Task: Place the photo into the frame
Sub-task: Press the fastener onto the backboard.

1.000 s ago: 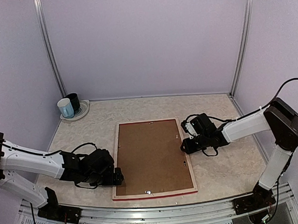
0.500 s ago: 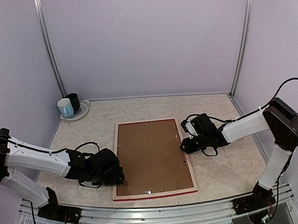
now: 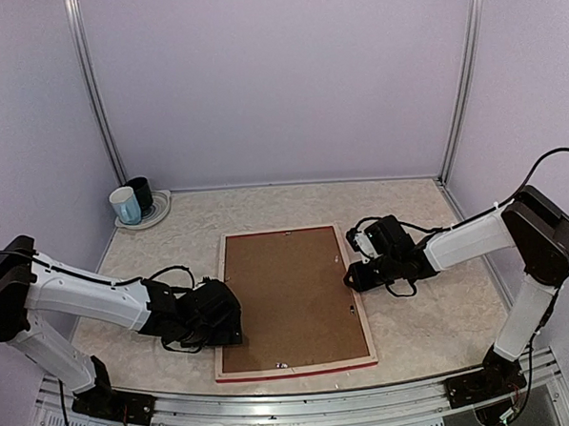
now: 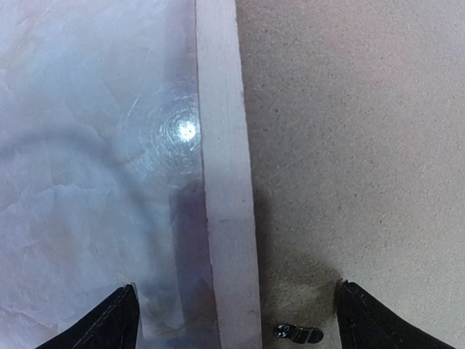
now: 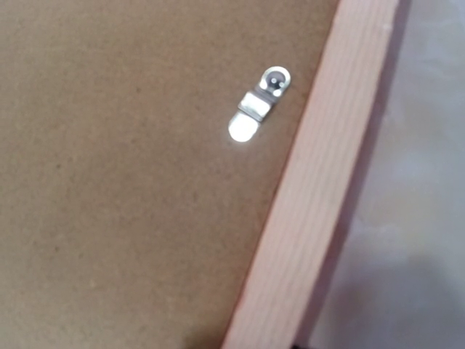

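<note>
left claw point(image 4: 236, 321) spread, frame point(image 4: 225, 145) face-down

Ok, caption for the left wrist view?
Open left fingers straddle the frame's wooden rail, table on one side, backing board on the other.

Left arm point(image 3: 88, 295) swung in toward the frame point(image 3: 363, 316). Left pincer point(image 3: 226, 325) barely moved, still over the left rail, fingers straddling it. Shoulder end now higher in top view.
</note>
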You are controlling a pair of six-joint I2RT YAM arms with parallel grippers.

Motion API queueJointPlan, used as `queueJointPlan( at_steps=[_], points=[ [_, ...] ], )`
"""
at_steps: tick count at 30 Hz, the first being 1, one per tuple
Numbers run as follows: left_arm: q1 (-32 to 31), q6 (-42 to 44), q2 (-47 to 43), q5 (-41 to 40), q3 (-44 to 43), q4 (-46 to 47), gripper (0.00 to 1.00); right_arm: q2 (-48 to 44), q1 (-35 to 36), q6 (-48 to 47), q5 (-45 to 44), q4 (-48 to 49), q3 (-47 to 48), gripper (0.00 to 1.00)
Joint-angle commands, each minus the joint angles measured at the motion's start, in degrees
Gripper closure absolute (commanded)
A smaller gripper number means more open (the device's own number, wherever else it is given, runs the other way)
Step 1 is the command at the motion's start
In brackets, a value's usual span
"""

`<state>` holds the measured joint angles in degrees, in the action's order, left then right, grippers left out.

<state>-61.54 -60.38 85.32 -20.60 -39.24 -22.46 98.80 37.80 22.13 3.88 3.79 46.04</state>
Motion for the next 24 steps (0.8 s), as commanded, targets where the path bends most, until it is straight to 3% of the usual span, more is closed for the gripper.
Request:
queueJointPlan(
  at_steps=[1,10,24],
  points=[
    [-0.4,-0.1,3.2,0.2,-1.1,-0.3,0.08,0.9,-0.3,-0.4,1.3,0.7,-1.0,0.71],
    [-0.5,-1.8,-0.6,1.2,1.3,-0.9,0.23,1.4,-0.4,-0.5,1.6,0.8,-0.8,0.71],
    [-1.5,-2.8,-2.8,4.2,5.5,1.3,0.34,2.2,-0.7,-0.4,1.8,0.6,-0.5,0.71]
  ],
)
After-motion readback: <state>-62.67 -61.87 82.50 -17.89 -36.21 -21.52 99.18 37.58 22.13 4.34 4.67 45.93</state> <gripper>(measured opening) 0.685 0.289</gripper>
